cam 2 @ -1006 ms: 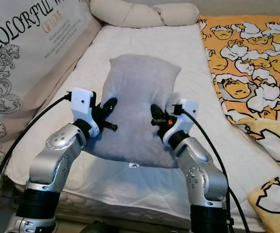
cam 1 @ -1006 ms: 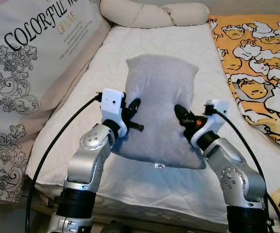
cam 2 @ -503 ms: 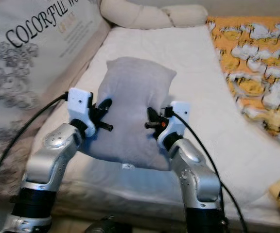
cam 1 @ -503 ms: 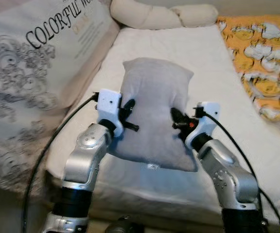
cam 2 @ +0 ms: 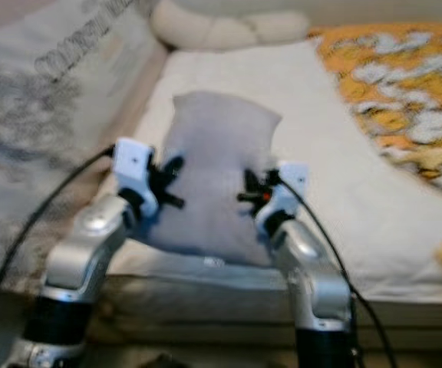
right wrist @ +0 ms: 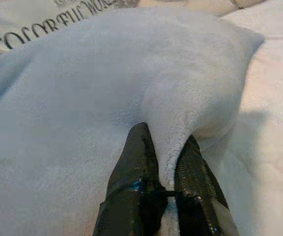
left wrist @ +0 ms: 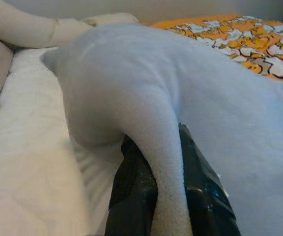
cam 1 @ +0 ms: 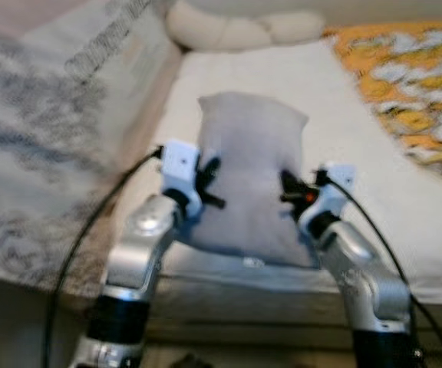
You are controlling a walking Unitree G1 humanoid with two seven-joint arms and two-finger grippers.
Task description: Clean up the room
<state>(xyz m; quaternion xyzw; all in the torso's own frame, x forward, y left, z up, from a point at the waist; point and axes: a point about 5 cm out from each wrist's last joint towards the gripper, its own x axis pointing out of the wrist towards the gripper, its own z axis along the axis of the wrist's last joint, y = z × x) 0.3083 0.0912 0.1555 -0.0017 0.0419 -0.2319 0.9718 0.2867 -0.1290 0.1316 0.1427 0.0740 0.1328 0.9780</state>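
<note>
A grey pillow (cam 1: 250,178) hangs between my two grippers over the near part of a white mattress (cam 1: 367,184). My left gripper (cam 1: 209,178) is shut on a fold of the pillow's left edge; in the left wrist view the fabric (left wrist: 161,162) is pinched between its black fingers (left wrist: 131,196). My right gripper (cam 1: 290,192) is shut on the pillow's right edge, and the right wrist view shows that fold (right wrist: 168,147) squeezed between its fingers (right wrist: 134,187). The pillow is upright, its top corners pointing away from me.
A large printed cushion (cam 1: 44,146) leans along the bed's left side. A cream bolster (cam 1: 240,29) lies at the head. An orange patterned blanket (cam 1: 420,92) covers the right side. The mattress's front edge (cam 1: 282,280) is just below my arms.
The whole picture has blurred and shifted, so the camera has moved back and the bed's front edge now shows. Both grippers keep their hold on the pillow.
</note>
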